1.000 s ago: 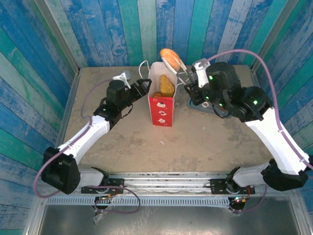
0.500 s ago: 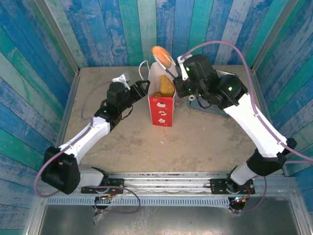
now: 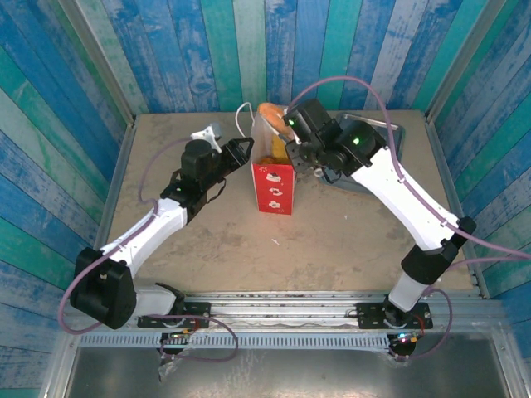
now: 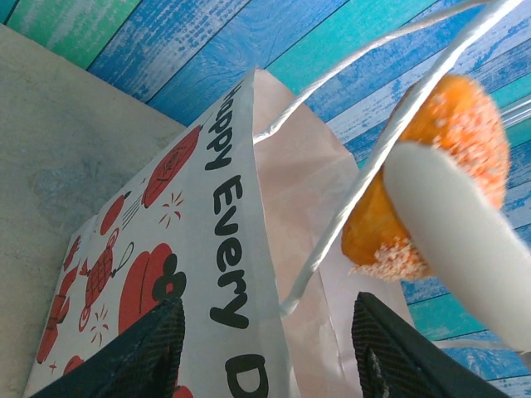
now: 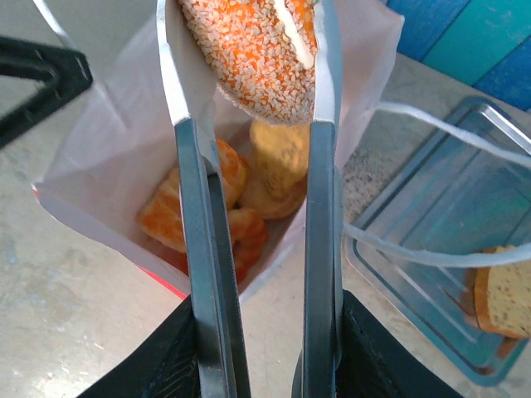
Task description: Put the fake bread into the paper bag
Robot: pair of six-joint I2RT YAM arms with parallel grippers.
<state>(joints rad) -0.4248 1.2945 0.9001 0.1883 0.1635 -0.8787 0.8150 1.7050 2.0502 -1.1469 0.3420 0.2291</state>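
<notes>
Locate the right hand [image 5: 265,319] above the open mouth of the tall white-and-red paper bag [image 3: 275,184]. Note its black fingers [image 5: 166,365] pressed together on the two arms of the thin metal tongs [image 5: 199,249]. Observe, ahead of that hand at the tong tips, the orange sugar-crusted ring pastry [image 5: 253,46], pinched between the two blades and held over the bag's mouth, not yet down inside. Find directly below the tongs, at the bottom of the bag, several golden-brown toy pastries [image 5: 220,195] lying against one another. Look to the right of the right hand for the flat silver tray [image 5: 431,249] on the desk [image 3: 332,249], near the bag, with one tan seeded slice [image 5: 502,298] lying in it.

Locate the left hand [image 4: 265,332] at the left side of the bag, near its upper edge. Note its black fingers [image 4: 137,356] spread apart, with the printed bag wall between them; treat contact with the paper as impossible to tell. See, above and ahead of this hand, the thin white loop handles [image 4: 330,232] crossing in front of the ring pastry and the white tong tip. Take the bag as upright on the desk, between the two hands, with the left hand just beside it and the right hand over it.
</notes>
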